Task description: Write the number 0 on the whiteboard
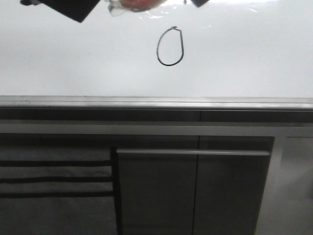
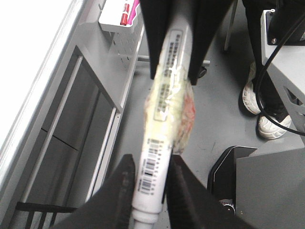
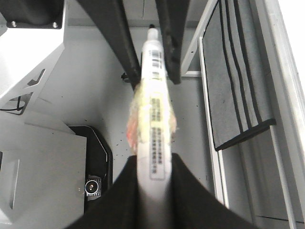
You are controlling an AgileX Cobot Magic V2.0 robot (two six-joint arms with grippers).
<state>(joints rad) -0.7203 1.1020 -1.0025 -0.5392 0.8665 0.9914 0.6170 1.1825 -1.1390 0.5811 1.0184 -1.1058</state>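
The number 0 is a thin black oval on the whiteboard, upper middle of the front view. Both grippers hold one white marker wrapped in yellowish tape at its middle, one at each end. My left gripper is shut on the barcode end near the tip. My right gripper is shut on the other end. In the front view only dark gripper parts and the taped marker show at the top edge, up and left of the 0, off the board.
A grey metal ledge runs under the board, with dark grey cabinet fronts below. A grey panel with dark bars is at lower left. A tray of markers, a person's white shoes and a black base are on the floor side.
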